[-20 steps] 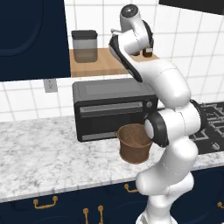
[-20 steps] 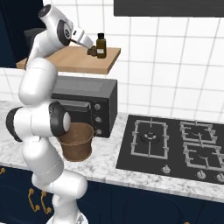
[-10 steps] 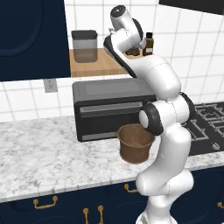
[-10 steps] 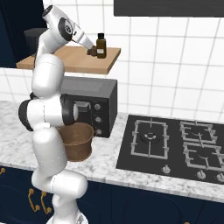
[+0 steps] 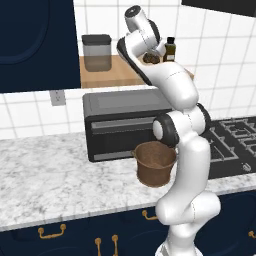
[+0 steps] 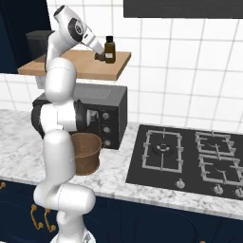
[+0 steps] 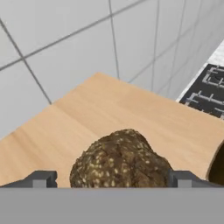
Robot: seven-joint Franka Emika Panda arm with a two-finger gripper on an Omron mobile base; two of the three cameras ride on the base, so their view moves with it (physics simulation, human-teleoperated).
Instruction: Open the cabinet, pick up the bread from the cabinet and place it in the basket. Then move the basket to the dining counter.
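Left base view — arm reaches up to the cabinet point(image 5: 107, 77) shelf; closed cabinet at left. Bread point(image 5: 150, 58) lies on the shelf at the hand, beside a bottle point(image 5: 170, 50); a jar point(image 5: 97, 52) stands further left. Basket point(image 5: 155, 162) sits on the counter point(image 5: 55, 180) before the microwave point(image 5: 125, 122).

Right base view — hand tip at the bottle point(image 6: 109, 50) on the shelf; basket point(image 6: 88, 153) partly behind the arm.

Hand view — gripper point(image 7: 111, 179) spread wide, a finger either side of the bread point(image 7: 120, 159), not closed on it.
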